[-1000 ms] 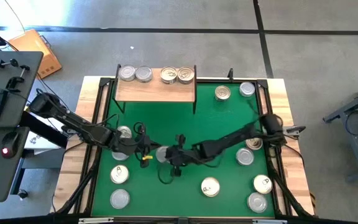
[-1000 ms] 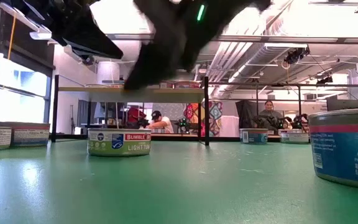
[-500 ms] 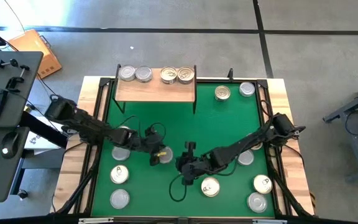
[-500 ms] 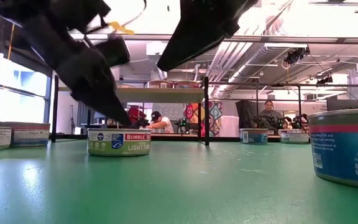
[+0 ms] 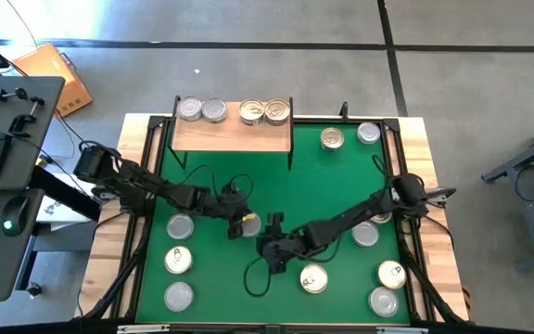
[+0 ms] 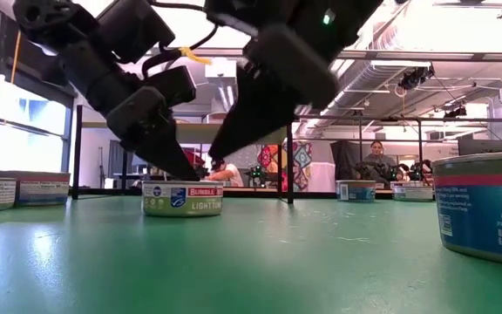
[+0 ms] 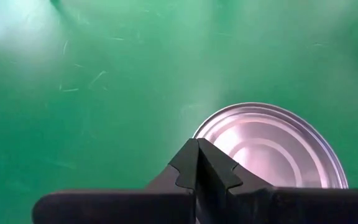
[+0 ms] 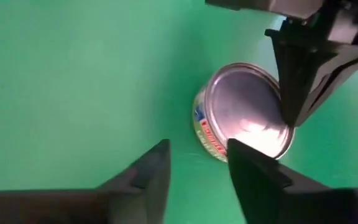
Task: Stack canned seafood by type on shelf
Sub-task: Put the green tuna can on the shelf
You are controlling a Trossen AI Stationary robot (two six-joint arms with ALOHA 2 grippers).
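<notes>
Silver-lidded, the can (image 5: 251, 225) sits mid-mat, our left gripper (image 5: 241, 224) pinched closed, empty, at its rim. Our right gripper (image 5: 272, 243), fingers parted, empty, hovers beside. Four cans (image 5: 233, 111) occupy the shelf (image 5: 233, 136).

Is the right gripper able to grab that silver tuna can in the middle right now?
Probably not yet. The left gripper, shut, has its fingertips against the can, crowding one side, though the right gripper's open fingers face it across bare mat.

overhead, table-level, two close wrist views, all sharing one tin (image 8: 244, 115)
</notes>
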